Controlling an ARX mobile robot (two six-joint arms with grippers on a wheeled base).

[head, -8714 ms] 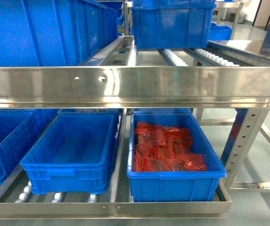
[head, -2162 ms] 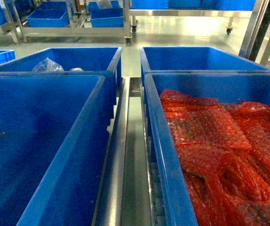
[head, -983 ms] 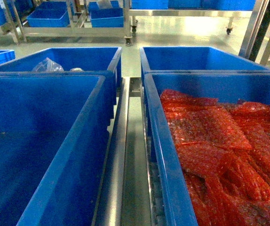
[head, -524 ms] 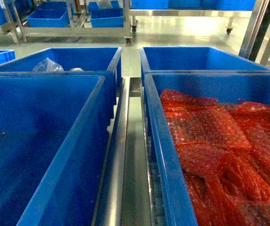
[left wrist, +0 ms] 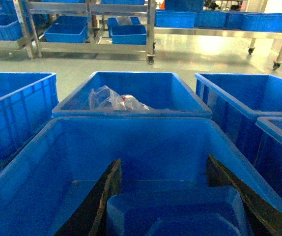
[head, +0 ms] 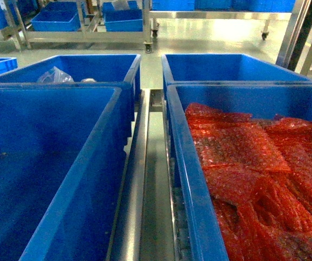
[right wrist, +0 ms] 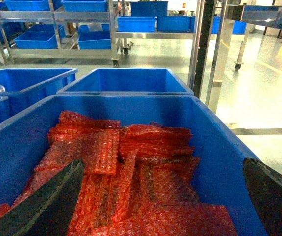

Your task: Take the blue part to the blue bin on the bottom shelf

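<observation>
Part location: the blue part [left wrist: 175, 219] lies directly ahead of the left gripper [left wrist: 173, 201], low between its two dark fingers, over the near end of the open blue bin [left wrist: 131, 120]. The part's long axis runs across the gap, finger to finger. The left fingers are partly closed and the part fills the space between them; whether they bear on it cannot be told. The left arm is clearly the nearer one.

The part is smooth moulded plastic with rounded corners and a raised rim, slightly paler than the bin.

The right gripper [right wrist: 160, 206] hangs wide and empty over crinkled red bubble-wrap bags [right wrist: 131, 162] in the neighbouring bin [right wrist: 126, 98]. The bottom shelf is in view.
</observation>
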